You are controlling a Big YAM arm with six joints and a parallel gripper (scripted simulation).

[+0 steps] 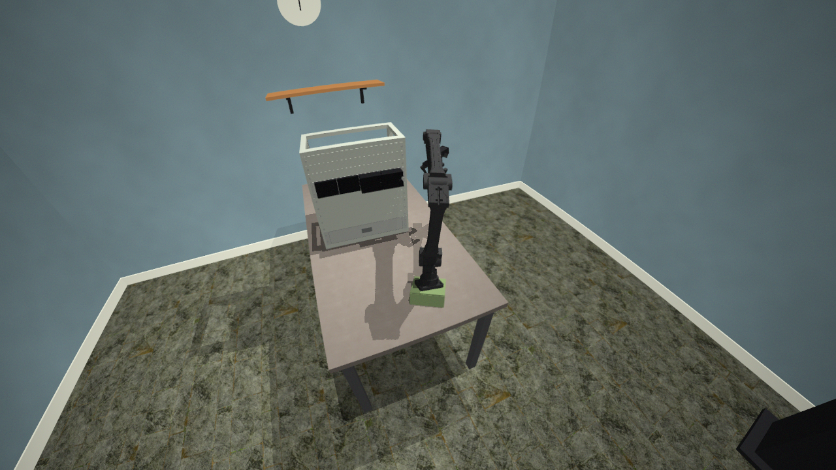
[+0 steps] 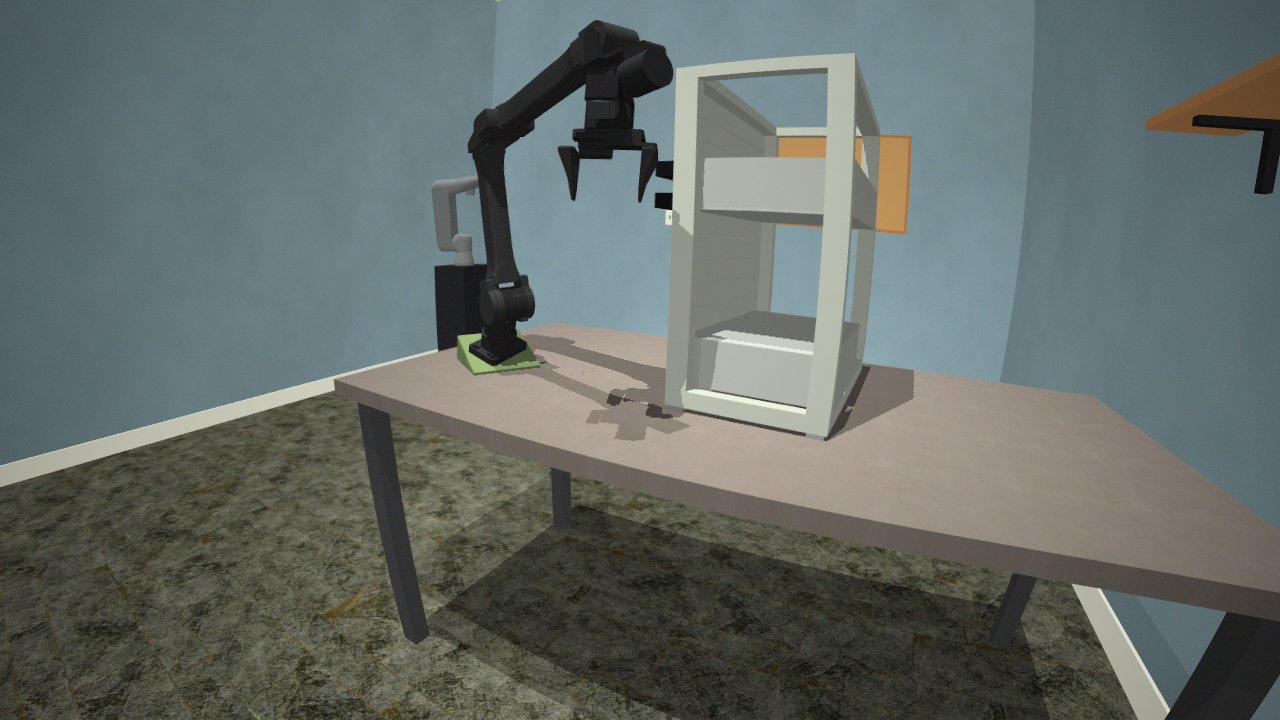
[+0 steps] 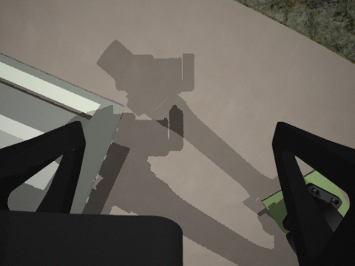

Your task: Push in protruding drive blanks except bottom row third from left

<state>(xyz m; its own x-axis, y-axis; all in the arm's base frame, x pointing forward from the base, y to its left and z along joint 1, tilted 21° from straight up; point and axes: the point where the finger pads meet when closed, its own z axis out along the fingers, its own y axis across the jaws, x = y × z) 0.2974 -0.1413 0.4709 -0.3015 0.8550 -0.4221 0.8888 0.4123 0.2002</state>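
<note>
A pale grey open-frame rack (image 1: 354,184) stands at the far end of the table; it also shows from behind and the side in the exterior view (image 2: 769,241). A band of black drive blanks (image 1: 358,183) crosses its front face; single rows are too small to tell apart. From the side, two black blanks (image 2: 663,183) stick out of the front near the top. My gripper (image 2: 607,176) is open and empty. It hangs high, fingers pointing down, just in front of the rack's front face, level with those blanks. In the wrist view the fingers frame the table top and the rack's bottom corner (image 3: 94,118).
The arm's green base block (image 1: 428,292) sits at the table's right side. A grey drawer unit (image 1: 365,232) fills the rack's bottom. An orange panel (image 2: 886,183) lies past the rack. A wall shelf (image 1: 324,90) hangs above.
</note>
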